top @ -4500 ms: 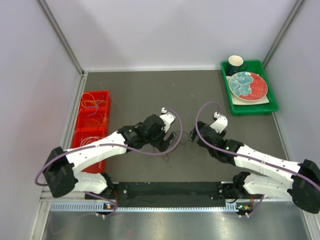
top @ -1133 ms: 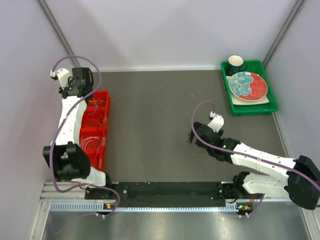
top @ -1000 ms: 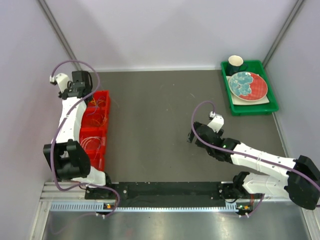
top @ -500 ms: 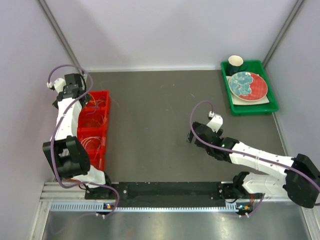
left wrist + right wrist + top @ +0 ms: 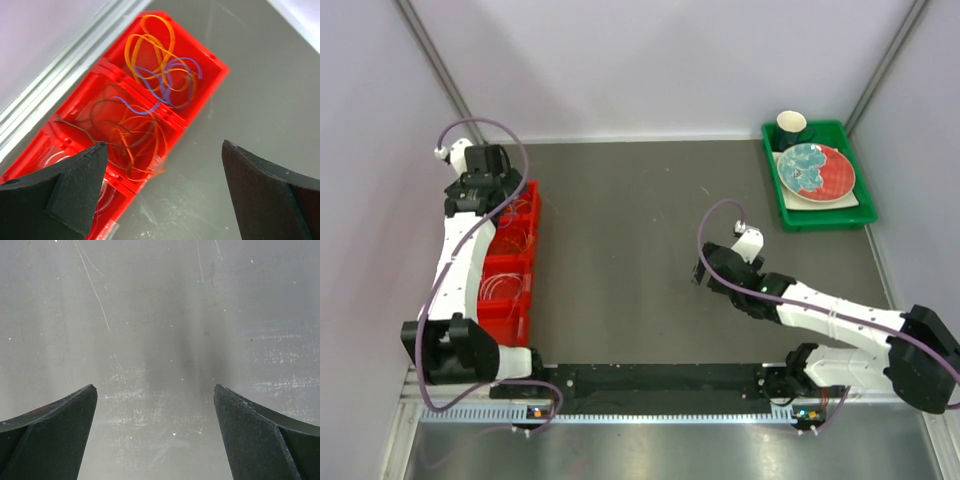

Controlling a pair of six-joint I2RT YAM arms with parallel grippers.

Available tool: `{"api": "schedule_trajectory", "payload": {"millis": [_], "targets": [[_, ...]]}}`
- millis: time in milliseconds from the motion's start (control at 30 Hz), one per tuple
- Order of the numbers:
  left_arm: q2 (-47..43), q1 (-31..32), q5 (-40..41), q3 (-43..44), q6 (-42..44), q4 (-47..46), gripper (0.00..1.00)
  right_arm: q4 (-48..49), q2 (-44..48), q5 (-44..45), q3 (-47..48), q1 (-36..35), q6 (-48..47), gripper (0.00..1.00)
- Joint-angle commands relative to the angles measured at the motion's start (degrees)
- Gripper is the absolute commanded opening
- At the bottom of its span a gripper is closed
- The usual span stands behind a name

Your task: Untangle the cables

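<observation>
We note the left gripper (image 5: pixel 163 145) spread wide and empty above the red plastic compartment bin (image 5: pixel 216 64), where thin orange, blue and dark cables (image 5: pixel 159 80) lie looped in its cells, while the right gripper (image 5: pixel 154 386) gapes wide, holding nothing, over the scratched grey tabletop (image 5: pixel 160 315).

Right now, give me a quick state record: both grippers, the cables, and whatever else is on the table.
left gripper: open, empty, raised over the red bin
right gripper: open, empty, over bare table
cables: in the red bin, none seen out on the table
end compartment: orange cable and blue cable overlapping
next compartment: dark cable with more orange loops
other: green tray at far right, holding a plate and a cup
</observation>
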State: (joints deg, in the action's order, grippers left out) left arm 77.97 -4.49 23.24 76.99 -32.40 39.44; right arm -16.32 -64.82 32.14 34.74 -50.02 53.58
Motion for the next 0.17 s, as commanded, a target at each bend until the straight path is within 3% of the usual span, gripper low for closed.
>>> {"api": "schedule_trajectory", "payload": {"millis": [0,133], "targets": [[-4.8,2.6,-1.2,-2.3,1.6,-6.4,0.99,0.3,-0.1,-0.2,3.0,0.5,-0.4,0.99],[-4.9,6.2,-2.1,-3.5,5.8,-7.7,0.99,0.2,-0.2,-0.2,3.0,0.5,-0.4,0.99]]}}
